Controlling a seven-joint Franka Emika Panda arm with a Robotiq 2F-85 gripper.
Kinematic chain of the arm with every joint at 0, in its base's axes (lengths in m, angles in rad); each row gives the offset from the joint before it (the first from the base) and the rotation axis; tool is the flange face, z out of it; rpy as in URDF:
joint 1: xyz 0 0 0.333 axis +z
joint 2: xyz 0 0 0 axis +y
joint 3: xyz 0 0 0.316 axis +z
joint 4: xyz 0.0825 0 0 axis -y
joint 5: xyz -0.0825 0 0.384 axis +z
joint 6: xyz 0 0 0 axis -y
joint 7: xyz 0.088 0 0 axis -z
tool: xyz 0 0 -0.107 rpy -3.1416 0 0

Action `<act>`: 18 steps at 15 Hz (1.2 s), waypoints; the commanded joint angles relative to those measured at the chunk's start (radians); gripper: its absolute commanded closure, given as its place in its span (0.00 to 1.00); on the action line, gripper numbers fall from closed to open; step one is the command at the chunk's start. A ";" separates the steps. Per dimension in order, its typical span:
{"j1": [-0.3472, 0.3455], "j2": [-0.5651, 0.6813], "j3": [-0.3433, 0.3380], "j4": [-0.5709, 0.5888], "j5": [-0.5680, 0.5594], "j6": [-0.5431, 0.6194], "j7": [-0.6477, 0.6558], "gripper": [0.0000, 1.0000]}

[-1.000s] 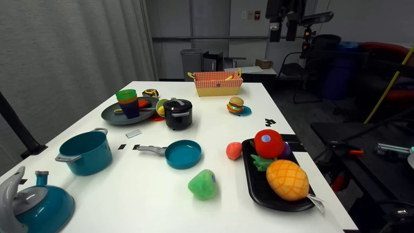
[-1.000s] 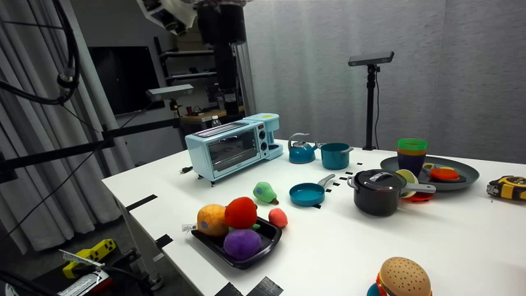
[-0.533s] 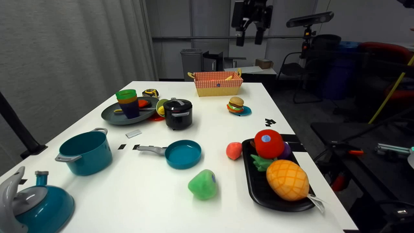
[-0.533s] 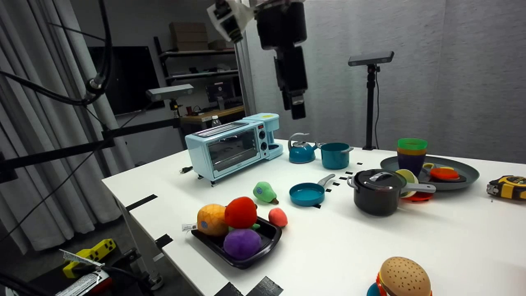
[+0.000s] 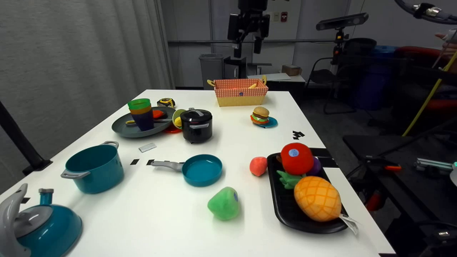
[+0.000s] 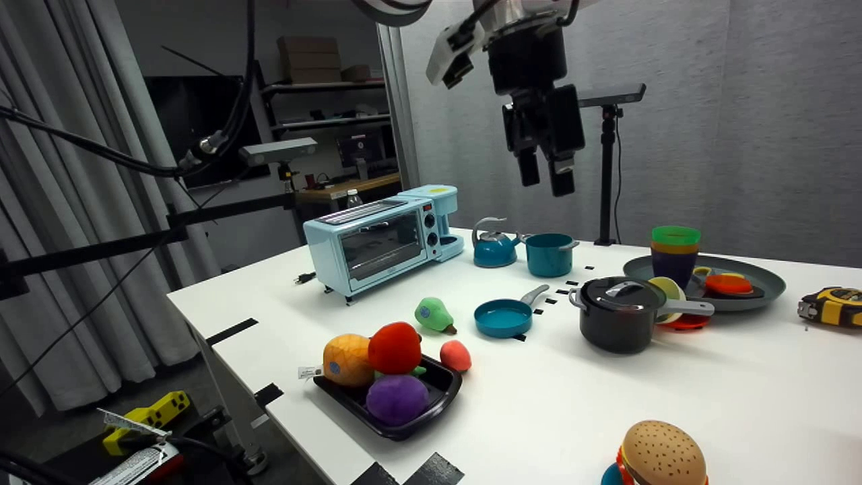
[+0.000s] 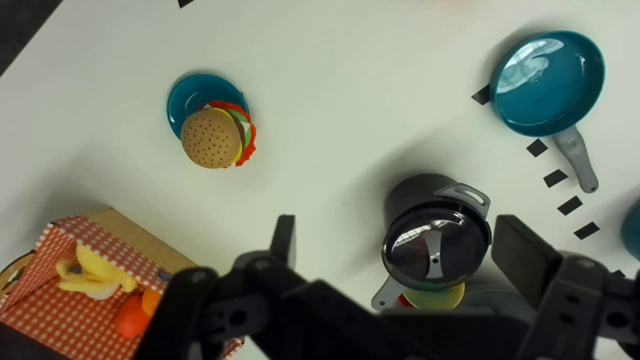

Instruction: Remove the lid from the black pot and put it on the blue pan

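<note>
The small black pot (image 5: 197, 132) stands upright on the white table in both exterior views (image 6: 614, 331) and in the wrist view (image 7: 411, 196). The lid (image 7: 407, 250), round, dark and glossy with a grey strap handle, sits on the pot; it also shows in both exterior views (image 5: 195, 114) (image 6: 618, 295). The blue pan (image 5: 202, 171), shallow and teal with a grey handle, lies bare beside the pot, also in the other views (image 6: 503, 319) (image 7: 547, 85). My gripper (image 5: 247, 53) is open and empty, high above the table (image 6: 547, 183). In the wrist view the pot lies between its fingertips (image 7: 395, 240), far below.
A grey plate (image 5: 125, 131) with stacked cups (image 5: 141, 114) stands close behind the pot. A teal pot (image 5: 98, 171), kettle (image 5: 53, 225), toaster oven (image 6: 377, 242), black tray (image 5: 285, 214) of plush food, burger (image 7: 212, 140) and checkered basket (image 5: 241, 96) are around.
My gripper has swept across high in the air, leftward in one exterior view and rightward in another, toward the pot. It stays open. The table objects have not moved.
</note>
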 commanded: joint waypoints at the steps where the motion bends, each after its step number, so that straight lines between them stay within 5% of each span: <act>1: 0.005 0.105 -0.009 0.139 0.028 -0.009 -0.036 0.00; 2: 0.012 0.047 -0.013 0.059 0.008 -0.004 -0.007 0.00; 9: 0.013 0.061 -0.013 0.068 0.008 -0.004 -0.007 0.00; 18: -0.008 0.208 -0.012 0.166 0.027 0.076 -0.091 0.00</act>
